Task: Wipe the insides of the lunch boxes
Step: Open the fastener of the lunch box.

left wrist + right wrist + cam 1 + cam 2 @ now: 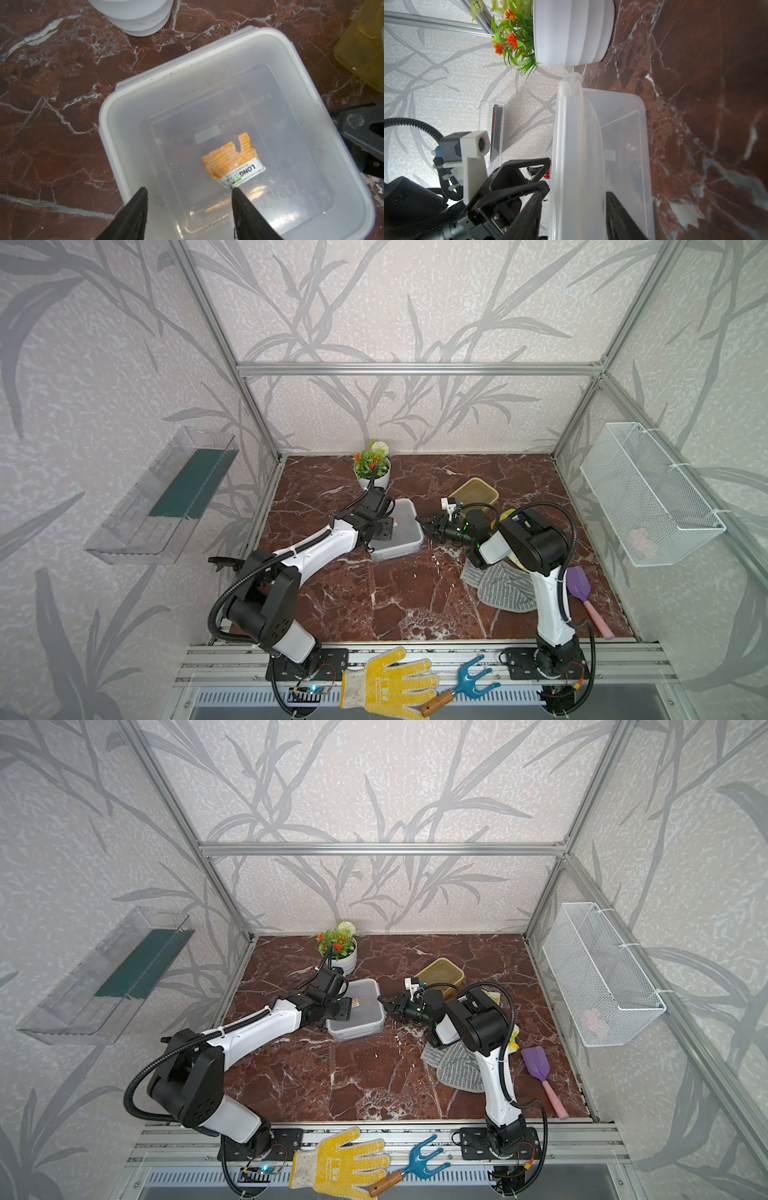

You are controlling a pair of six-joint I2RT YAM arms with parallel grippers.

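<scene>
My left wrist view shows an orange sachet (232, 160) inside the clear greyish lidless lunch box (234, 133), left gripper (188, 192) open above. Right gripper (572, 199) straddles its rim; grip unclear. Amber-brown lunch box (478, 492) sits behind.

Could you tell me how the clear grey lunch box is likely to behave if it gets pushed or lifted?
The clear grey lunch box is thin translucent plastic holding only a small packet, so probably light. On polished marble it would likely slide rather than tip. Its walls may flex.
</scene>
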